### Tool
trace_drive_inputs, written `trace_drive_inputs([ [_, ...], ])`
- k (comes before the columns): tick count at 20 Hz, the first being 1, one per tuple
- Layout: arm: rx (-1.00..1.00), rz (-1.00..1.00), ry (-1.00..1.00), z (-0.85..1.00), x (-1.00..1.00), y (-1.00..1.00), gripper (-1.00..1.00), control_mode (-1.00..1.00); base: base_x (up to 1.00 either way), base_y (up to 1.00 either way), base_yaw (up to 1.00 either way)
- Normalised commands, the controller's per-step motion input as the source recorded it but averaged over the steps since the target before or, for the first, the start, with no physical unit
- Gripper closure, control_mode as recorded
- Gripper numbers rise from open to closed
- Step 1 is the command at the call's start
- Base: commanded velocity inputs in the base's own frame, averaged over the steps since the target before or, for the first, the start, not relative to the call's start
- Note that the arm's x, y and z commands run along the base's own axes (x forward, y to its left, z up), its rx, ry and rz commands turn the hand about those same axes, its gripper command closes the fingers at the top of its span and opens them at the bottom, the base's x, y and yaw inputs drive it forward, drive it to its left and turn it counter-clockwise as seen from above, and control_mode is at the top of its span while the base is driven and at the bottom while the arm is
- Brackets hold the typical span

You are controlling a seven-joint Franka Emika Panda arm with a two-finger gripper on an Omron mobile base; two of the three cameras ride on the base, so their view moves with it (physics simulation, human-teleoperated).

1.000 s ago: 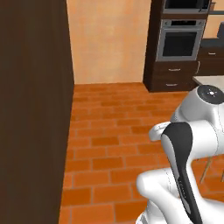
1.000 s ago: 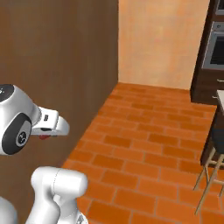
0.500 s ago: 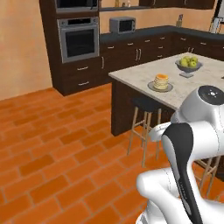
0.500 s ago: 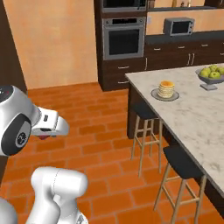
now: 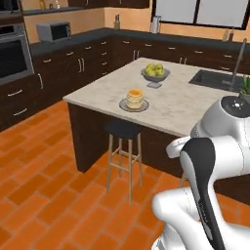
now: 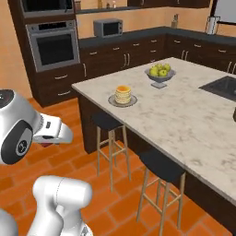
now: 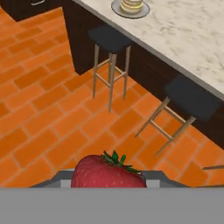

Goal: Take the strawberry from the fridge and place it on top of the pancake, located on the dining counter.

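Left base view: the base has swung round within the past second, from a dark wall and brick floor to the beige marbled stone dining surface [image 5: 180,105]. The golden-orange stacked pancake [image 5: 134,98] on its round grey plate [image 5: 123,105] now stands well ahead of the arm.

Right base view: the pancake sits near the surface's edge, above a dark-seated wooden stool [image 6: 107,122], with the grey bowl of yellow-green apples [image 6: 160,73] farther on.

Hand view: the hand [image 7: 108,176] grips the bright red strawberry [image 7: 107,172], carried high over the floor, far short of the pancake ahead. The fetching looks finished; the approach and placing remain.
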Motion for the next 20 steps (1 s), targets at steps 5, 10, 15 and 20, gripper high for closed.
trace_drive_inputs([
  [5, 0.0, 0.0, 0.0, 0.0, 0.0, 0.0, 1.0, 1.0, 0.73, 0.43, -0.69],
  [10, 0.0, 0.0, 0.0, 0.0, 0.0, 0.0, 1.0, 1.0, 0.61, 0.44, -0.77],
  [15, 0.0, 0.0, 0.0, 0.0, 0.0, 0.0, 1.0, 1.0, 0.55, 0.56, -0.67],
  [20, 0.0, 0.0, 0.0, 0.0, 0.0, 0.0, 1.0, 1.0, 0.37, 0.7, -0.32],
])
